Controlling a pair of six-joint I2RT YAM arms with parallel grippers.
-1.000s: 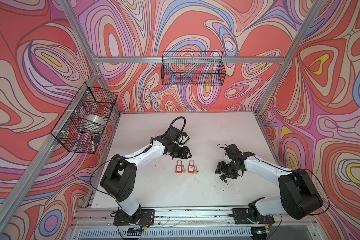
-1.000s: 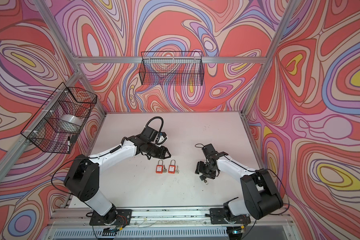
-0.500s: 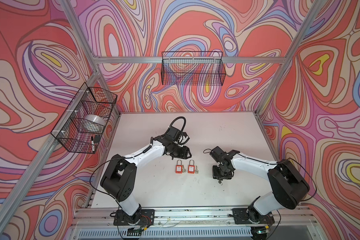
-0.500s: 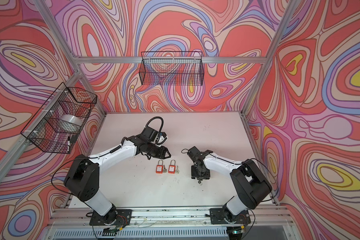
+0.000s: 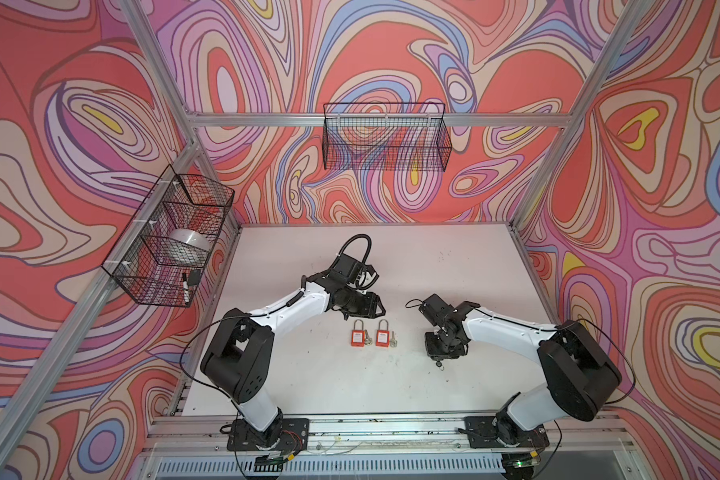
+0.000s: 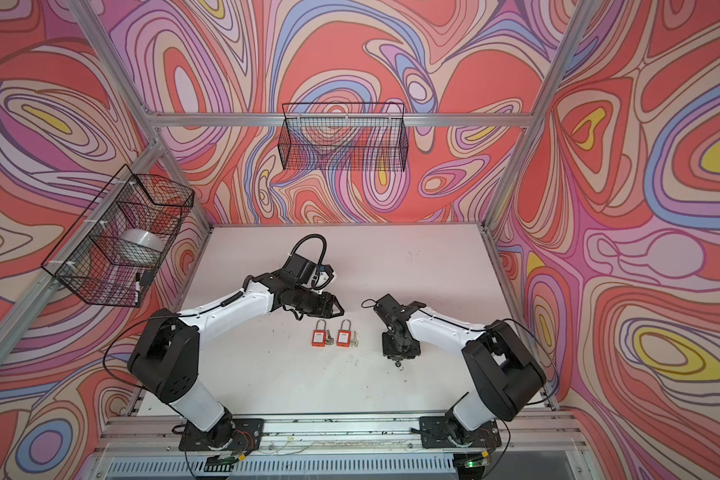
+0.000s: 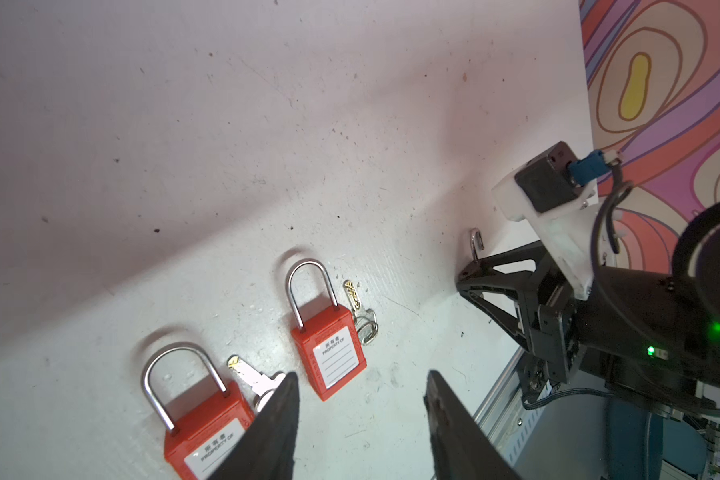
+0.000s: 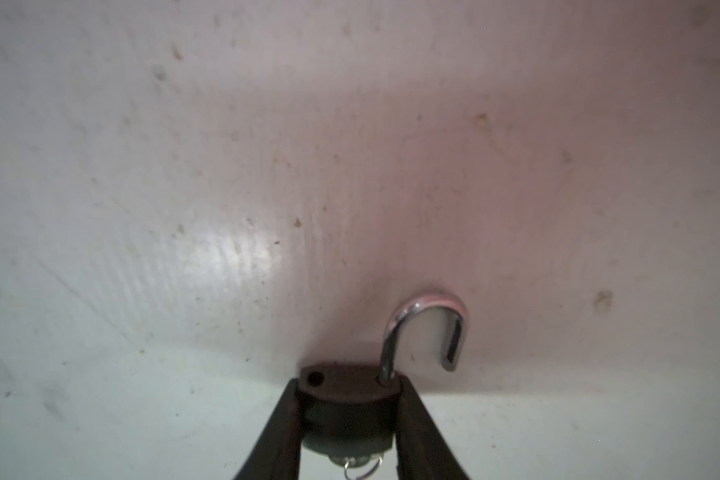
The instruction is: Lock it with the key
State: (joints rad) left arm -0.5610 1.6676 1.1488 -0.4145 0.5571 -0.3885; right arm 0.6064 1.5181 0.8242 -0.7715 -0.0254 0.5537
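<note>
- The right pincer [image 8: 350,390] is clamped on a small dark padlock [image 8: 346,409], with one finger pressed against each side of its body.
- The padlock's curved silver steel shackle [image 8: 425,307] stands open. One leg sits in the body and the free leg hangs clear of its hole.
- A small silver key [image 8: 356,461] with a wire ring sticks out of the padlock's underside, between the two fingers.
- In both top views this pincer points down at the white table [image 5: 433,266], right of the middle. The lock seems to sit at or just over the surface, though the angle is too steep to be sure.
- The left pincer [image 7: 361,376] gapes, with nothing between its fingers. It hovers over the table on the far side of two other locks.
- These lie flat, side by side, near the middle of the table: a left orange-red plastic padlock [image 7: 206,432] and a right orange-red plastic padlock [image 7: 333,357]. Both have white labels and their steel shackles are seated.
- A loose silver key [image 7: 254,380] lies just beside the left one, and another loose key [image 7: 360,309] lies just beside the right one.
- A black wire basket [image 5: 385,141] hangs on the back wall, and a second wire basket [image 5: 171,241] hangs on the left wall.
</note>
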